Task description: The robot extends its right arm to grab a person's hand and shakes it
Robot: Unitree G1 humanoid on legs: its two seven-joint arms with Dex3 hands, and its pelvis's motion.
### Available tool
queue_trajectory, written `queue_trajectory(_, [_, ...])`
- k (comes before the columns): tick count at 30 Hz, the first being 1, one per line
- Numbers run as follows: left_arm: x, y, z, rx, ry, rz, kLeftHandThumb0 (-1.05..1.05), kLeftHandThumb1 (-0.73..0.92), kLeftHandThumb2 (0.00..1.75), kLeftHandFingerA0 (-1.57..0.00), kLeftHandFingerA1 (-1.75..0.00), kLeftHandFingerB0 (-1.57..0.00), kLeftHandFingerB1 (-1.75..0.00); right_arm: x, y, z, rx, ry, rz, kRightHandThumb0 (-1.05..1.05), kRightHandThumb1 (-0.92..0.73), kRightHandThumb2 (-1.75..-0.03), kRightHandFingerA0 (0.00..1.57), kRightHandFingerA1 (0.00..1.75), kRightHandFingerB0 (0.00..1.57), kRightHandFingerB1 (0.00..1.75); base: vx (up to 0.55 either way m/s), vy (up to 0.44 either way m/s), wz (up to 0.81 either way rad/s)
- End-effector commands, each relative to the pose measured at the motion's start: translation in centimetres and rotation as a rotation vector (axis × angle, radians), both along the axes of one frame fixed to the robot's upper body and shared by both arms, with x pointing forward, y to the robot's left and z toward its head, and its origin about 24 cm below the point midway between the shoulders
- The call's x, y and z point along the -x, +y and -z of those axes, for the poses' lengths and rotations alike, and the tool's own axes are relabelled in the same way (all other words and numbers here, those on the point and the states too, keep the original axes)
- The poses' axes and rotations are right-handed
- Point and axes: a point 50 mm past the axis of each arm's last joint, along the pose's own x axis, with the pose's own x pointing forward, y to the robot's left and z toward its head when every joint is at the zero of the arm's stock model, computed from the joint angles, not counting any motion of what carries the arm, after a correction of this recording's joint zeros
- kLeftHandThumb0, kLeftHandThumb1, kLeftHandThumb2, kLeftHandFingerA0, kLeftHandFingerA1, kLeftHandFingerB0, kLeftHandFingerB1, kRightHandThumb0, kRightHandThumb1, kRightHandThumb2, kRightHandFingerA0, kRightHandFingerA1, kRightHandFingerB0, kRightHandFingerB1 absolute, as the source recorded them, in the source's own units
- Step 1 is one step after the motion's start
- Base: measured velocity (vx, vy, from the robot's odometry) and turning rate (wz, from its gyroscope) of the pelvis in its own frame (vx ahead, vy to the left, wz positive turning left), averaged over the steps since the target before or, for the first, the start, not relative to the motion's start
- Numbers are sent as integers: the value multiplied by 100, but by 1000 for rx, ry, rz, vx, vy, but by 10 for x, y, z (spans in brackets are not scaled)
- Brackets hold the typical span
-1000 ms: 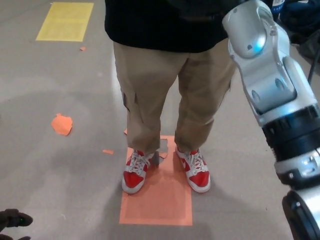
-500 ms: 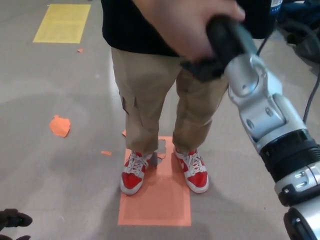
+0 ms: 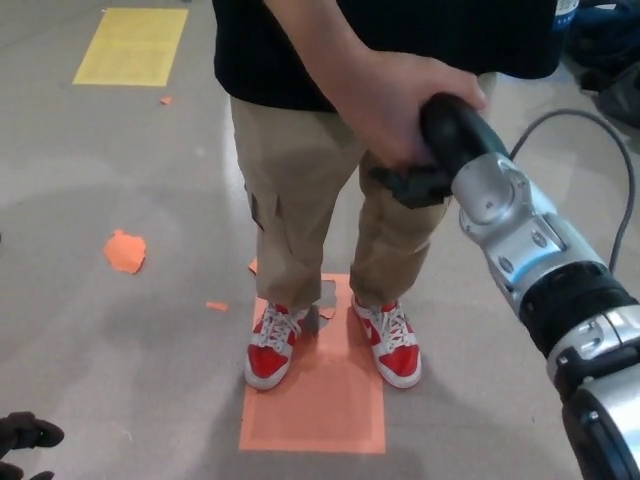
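A person in a black top, tan trousers and red shoes stands in front of me. The person's hand (image 3: 390,105) is wrapped around my right hand (image 3: 440,150), which is black and reaches up from the silver right forearm (image 3: 530,260) at the picture's right. My right hand's fingers are open below the person's hand, at the height of the person's thighs. A small part of my left hand (image 3: 25,435) shows at the bottom left corner, low by my side; its fingers are too little seen to judge.
The person's red shoes (image 3: 385,340) stand on an orange floor patch (image 3: 315,385). A yellow rectangle (image 3: 130,45) lies at the far left, an orange scrap (image 3: 125,250) on the grey floor. A black cable (image 3: 600,130) loops near my right forearm.
The joined hands have dropped lower in the picture. My right forearm has tilted down with them. The left hand has not moved.
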Motion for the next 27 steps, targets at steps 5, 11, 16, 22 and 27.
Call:
queue_trajectory(5, [9,10,2,-43,41,-18,-25,60,109,-10,-50,-10,-50,25,-70,66,-91,276,86,-92,-68,-96,0,4,0,0,0,0,0])
queue_trajectory(11, [9,9,1,-59,35,5,-47,83,66,-26,-30,-28,-32,59,-126,110,28,419,171,-95,-83,-107,0,2,0,0,0,0,0])
queue_trajectory(16, [-1,10,-6,-58,8,-14,-49,86,66,-28,-31,-27,-31,91,-162,141,58,576,282,-81,-82,-111,0,15,0,14,0,0,0])
queue_trajectory(22, [-25,3,-22,-34,-77,-5,-53,88,67,-28,-31,-27,-31,111,-178,155,-90,668,366,-65,-92,-78,2,21,6,23,0,0,0])
queue_trajectory(27, [-39,3,-35,-36,-126,-4,-52,88,67,-29,-32,-27,-31,112,-180,155,-119,742,395,-78,-84,-114,0,22,9,23,0,0,0])
